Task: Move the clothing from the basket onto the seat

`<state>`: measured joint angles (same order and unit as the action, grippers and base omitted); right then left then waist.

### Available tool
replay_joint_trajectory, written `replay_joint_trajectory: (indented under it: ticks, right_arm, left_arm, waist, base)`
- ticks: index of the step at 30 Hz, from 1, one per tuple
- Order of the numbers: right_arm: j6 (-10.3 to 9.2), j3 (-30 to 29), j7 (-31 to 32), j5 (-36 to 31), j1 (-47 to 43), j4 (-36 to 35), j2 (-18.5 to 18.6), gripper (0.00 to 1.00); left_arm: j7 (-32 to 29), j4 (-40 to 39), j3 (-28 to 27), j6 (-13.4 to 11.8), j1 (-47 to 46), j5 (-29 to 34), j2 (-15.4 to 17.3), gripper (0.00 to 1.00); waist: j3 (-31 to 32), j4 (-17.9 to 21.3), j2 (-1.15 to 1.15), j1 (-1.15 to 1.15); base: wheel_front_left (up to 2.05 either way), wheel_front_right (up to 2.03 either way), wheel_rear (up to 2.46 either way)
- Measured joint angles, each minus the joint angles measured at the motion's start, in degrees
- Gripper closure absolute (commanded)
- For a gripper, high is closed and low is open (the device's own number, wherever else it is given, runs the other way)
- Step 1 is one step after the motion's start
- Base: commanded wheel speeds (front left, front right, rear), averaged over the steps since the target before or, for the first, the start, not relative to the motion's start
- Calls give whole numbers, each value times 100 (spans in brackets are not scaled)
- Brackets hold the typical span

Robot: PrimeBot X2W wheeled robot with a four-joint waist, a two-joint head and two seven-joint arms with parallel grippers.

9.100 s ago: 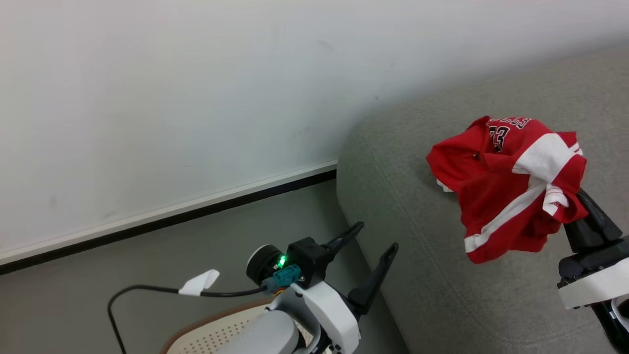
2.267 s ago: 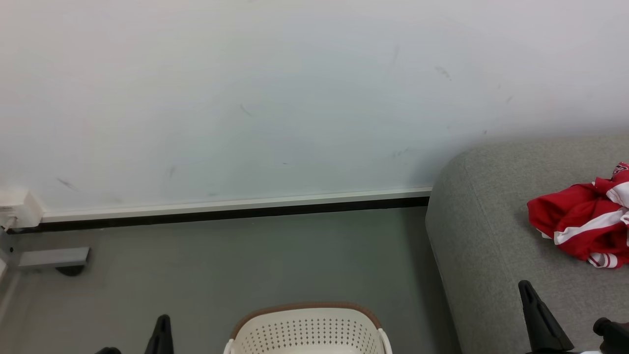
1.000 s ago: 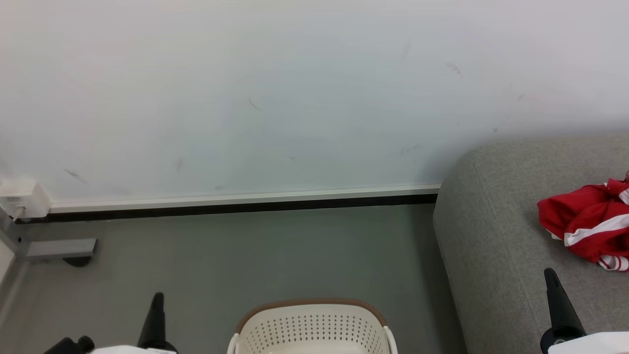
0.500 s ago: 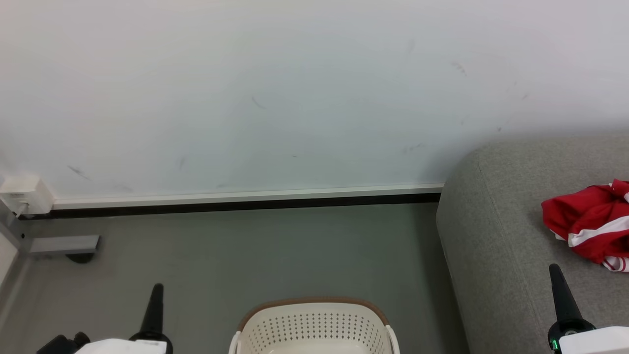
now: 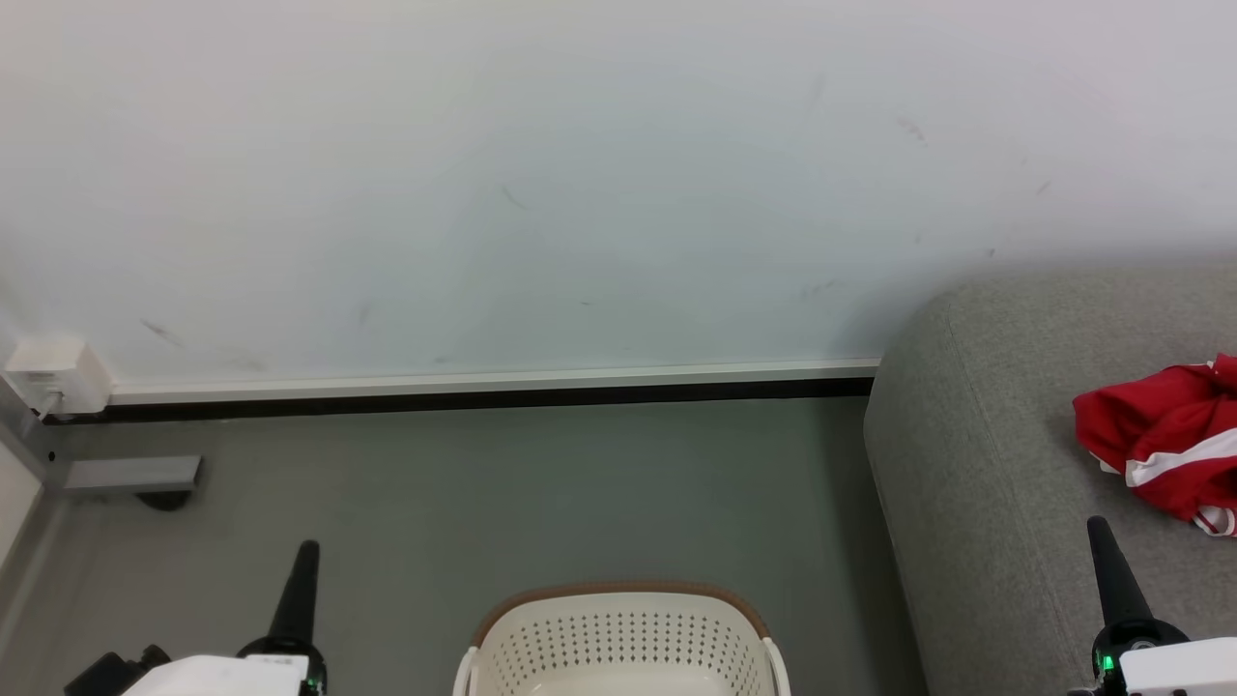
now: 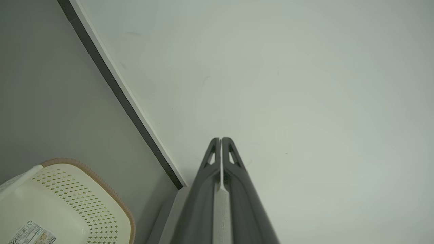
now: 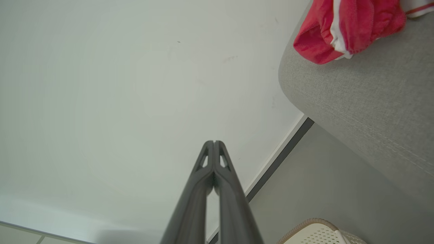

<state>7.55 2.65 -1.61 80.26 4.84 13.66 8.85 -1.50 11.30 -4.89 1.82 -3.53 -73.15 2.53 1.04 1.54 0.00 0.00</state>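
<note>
Red clothing (image 5: 1155, 440) lies bunched on the grey seat (image 5: 966, 503), apart from the basket (image 5: 618, 633) on the floor (image 5: 483, 503). What shows of the basket's inside looks bare, so the job seems done. The left tool (image 6: 221, 142) and right tool (image 7: 214, 144) are each pressed together, holding nothing.

Red clothing (image 5: 1160, 449) with white stripe trim: crumpled heap lying on top of the seat (image 5: 976, 503), head view 3 o'clock, cut off by the frame edge. Seat: light grey woven sofa, rounded corner, seam line, 4 o'clock. Basket (image 5: 623, 638): cream, perforated, brown rim, upright on the floor at 6 o'clock, near the seat's end. There is a barcode sticker on its bottom.
</note>
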Motion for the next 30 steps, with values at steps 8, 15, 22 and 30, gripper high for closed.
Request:
replay_joint_trajectory:
  ticks: [8,15,22,30]
  right_arm:
    - [0,-54,54,375,58,13,-9,100]
    - [0,-82,103,673,87,22,-13,100]
    - [0,-100,114,983,96,27,-14,100]
    - [0,-116,155,1319,123,33,-14,100]
  left_arm:
    - [-98,-30,-29,25,-41,-380,2,100]
    - [-179,-56,-56,52,-76,-713,4,100]
    - [-258,-77,-79,68,-119,-1021,7,100]
    - [-354,-101,-114,97,-155,-1341,9,100]
  waist:
    - [-17,-27,0,0]
    - [-31,-51,0,0]
    - [-45,-74,0,0]
    - [-61,-102,0,0]
  base:
    - [0,0,0]
    - [0,0,0]
    - [0,0,0]
    - [0,0,0]
